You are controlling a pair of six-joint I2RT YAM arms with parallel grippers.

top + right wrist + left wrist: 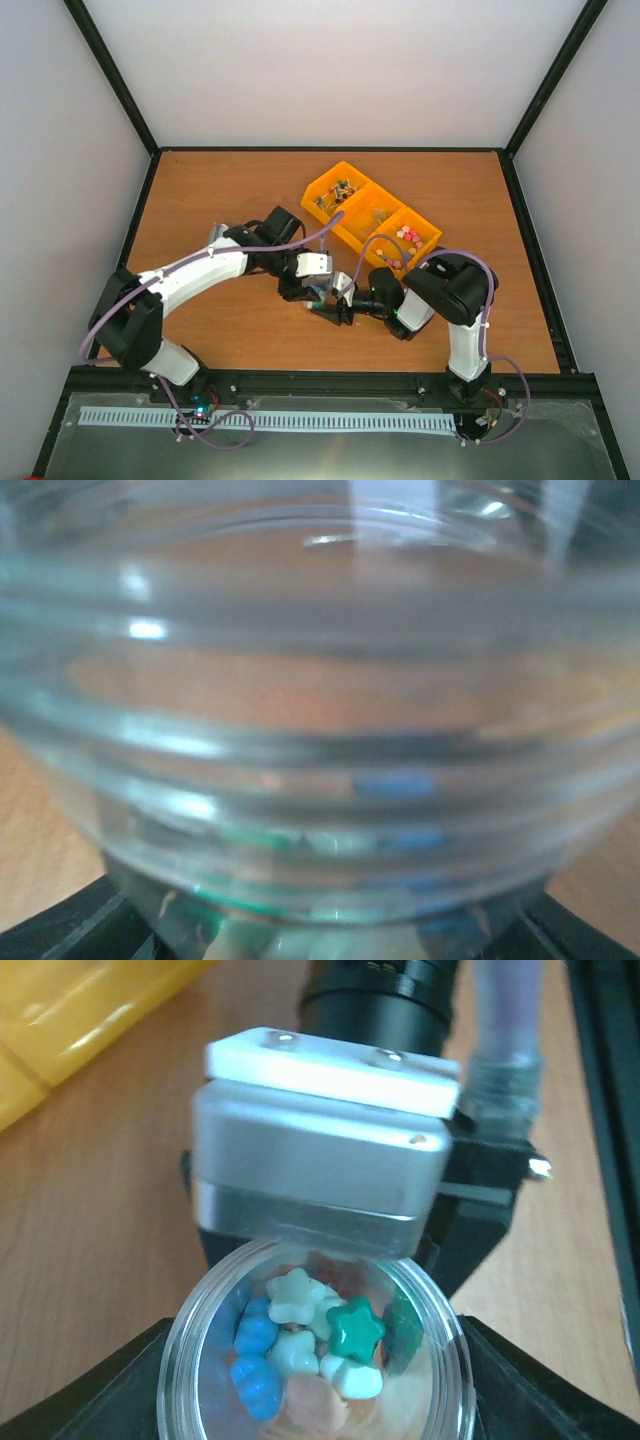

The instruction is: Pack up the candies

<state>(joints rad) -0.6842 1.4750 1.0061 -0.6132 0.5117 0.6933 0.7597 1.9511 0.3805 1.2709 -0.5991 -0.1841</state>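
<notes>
In one jar [182, 1355], two blue candies [255, 1336]

"What sort of place do you work in?"

"A robotics lab, inside a closed test cell. Plain white panels [330, 70] wall me in on three sides, held by black frame posts [110, 75]."

"What else gives it away?"

"My left arm [195, 272] and right arm [465, 335] are bolted to a black rail [330, 383] at the near edge of a bare wooden table [220, 190]. Purple cables [110, 315] loop off them. A white slotted cable duct [270, 420] runs over a metal sheet [330, 455] behind the rail. My left gripper [318, 292] and right gripper [338, 310] are two-finger clamps. The only furnishing is an orange parts bin [318, 183] with compartments."
</notes>
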